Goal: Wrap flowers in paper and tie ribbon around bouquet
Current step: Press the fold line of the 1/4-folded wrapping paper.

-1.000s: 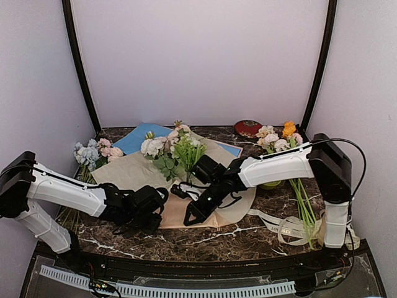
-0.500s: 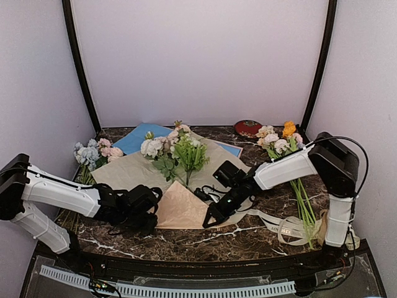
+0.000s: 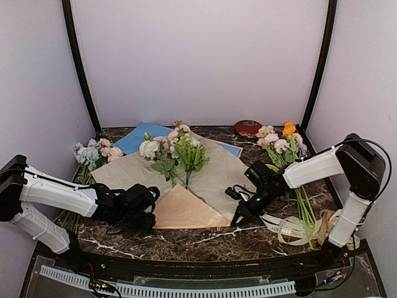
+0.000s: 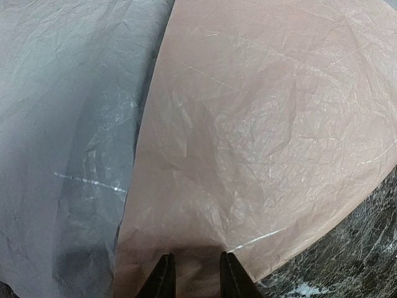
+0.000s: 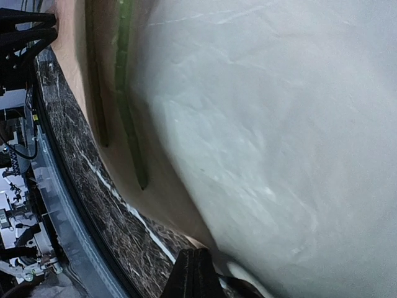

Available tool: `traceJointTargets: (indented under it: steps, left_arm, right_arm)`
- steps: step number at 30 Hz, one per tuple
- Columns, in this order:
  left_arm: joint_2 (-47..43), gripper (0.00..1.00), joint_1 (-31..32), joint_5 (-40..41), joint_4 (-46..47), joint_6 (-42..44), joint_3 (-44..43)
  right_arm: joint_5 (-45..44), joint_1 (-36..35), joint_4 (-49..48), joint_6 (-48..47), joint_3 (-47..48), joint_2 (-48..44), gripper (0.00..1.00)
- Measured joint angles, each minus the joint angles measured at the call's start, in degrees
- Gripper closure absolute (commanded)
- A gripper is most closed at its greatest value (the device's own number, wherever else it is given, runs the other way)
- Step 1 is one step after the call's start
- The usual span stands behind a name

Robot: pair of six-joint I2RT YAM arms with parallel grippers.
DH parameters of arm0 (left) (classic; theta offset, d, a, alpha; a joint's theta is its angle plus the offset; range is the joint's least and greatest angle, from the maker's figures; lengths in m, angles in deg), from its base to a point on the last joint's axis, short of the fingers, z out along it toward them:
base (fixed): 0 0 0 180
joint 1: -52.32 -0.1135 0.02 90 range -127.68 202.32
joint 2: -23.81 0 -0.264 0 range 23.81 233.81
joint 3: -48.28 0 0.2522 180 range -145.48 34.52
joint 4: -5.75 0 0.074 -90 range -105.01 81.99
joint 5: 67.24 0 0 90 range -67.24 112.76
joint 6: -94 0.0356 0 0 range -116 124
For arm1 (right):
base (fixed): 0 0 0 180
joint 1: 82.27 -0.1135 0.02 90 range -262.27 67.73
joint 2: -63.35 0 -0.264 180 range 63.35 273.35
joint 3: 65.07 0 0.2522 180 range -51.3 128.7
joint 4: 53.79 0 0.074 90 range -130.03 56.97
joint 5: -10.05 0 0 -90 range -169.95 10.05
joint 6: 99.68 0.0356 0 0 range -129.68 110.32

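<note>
The left claw (image 4: 197, 276), narrowly apart, rests its tips on the near-left edge of the paper (image 3: 217, 177), on the folded-over flap; the right claw (image 3: 239, 218) is closed, seemingly empty, by the near-right edge. The sheet looks thin, light and easily torn, best pinched at an edge; the flowers (image 3: 177, 152) lie on its far half, the limp ribbon (image 3: 282, 226) to its right.

stem ends of the flowers (image 3: 177, 148) hidden beneath the folded paper (image 3: 186, 211)
</note>
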Motion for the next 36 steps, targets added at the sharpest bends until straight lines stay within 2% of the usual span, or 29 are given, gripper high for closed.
traceJointTargets:
  steps: [7,11,14,17,21,27,36]
  left_arm:
    - [-1.27,0.75,-0.09,-0.61,0.37,-0.7,1.11]
    - [-1.68,0.75,-0.09,-0.74,0.39,-0.79,1.44]
    - [-1.81,0.75,-0.09,-0.79,0.39,-0.98,1.57]
    - [-1.99,0.75,-0.09,-0.81,0.33,-1.38,1.68]
    - [-2.62,0.75,-0.11,-0.85,-0.02,-2.45,2.08]
    - [-4.85,0.75,-0.31,-0.96,-1.09,-4.28,3.52]
    - [-5.38,0.76,-1.05,-1.55,-2.05,-9.14,3.96]
  right_arm:
    - [-3.56,0.42,8.22,-1.9,1.38,-3.04,1.0]
    - [-4.07,-4.48,12.83,-4.55,9.29,-3.61,1.0]
    - [-2.6,-8.57,11.1,-5.05,16.52,-2.95,1.0]
    - [-1.38,-11.32,8.15,-4.59,23.37,1.79,1.0]
    - [-0.9,-13.4,4.55,-4.22,30.36,12.83,1.0]
    - [-1.57,-13.77,5.38,-4.59,32.02,21.33,1.0]
    - [-1.81,-13.77,4.09,-6.19,29.7,20.55,1.0]
